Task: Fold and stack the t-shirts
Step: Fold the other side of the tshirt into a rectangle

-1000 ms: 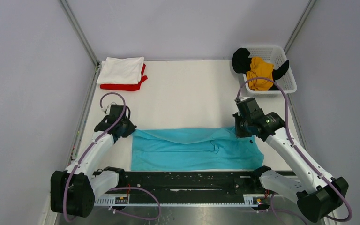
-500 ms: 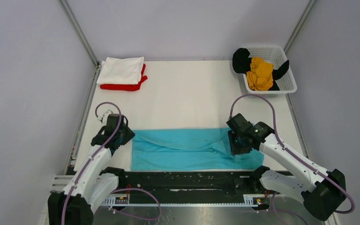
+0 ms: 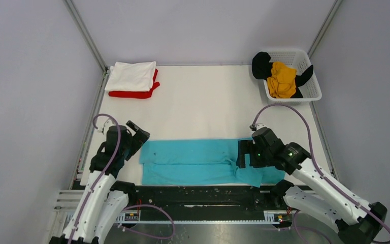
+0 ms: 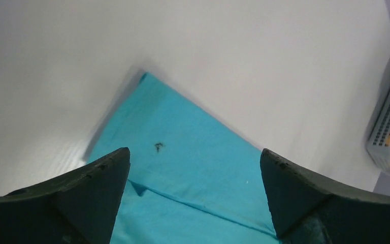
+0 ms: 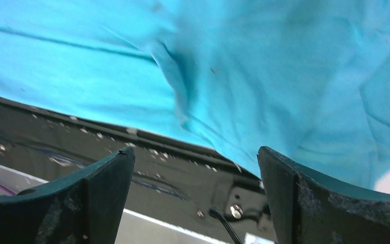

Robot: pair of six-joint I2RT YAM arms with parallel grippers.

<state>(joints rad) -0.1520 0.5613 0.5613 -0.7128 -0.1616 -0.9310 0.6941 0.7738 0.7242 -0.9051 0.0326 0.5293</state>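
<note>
Five t-shirts are visible in the top view, one of each colour. The turquoise t-shirt [image 3: 203, 161] lies flat as one long folded band in the lower middle of the frame, on the white table [image 3: 203, 107], with its lower edge just beside the black rail [image 3: 203, 195]. The white t-shirt [image 3: 131, 76] lies folded on top of the red t-shirt [image 3: 132, 94] in the upper left. The mustard-yellow t-shirt [image 3: 281, 80] and the black t-shirt [image 3: 260, 65] are crumpled together in the single white basket [image 3: 312, 89] in the upper right.

There are two tools. The left tool [image 3: 138, 131] is at the left end of the turquoise cloth, its fingers spread wide with nothing between them. The right tool [image 3: 242, 154] is over the right part of the same cloth, also spread wide and gripping nothing.
</note>
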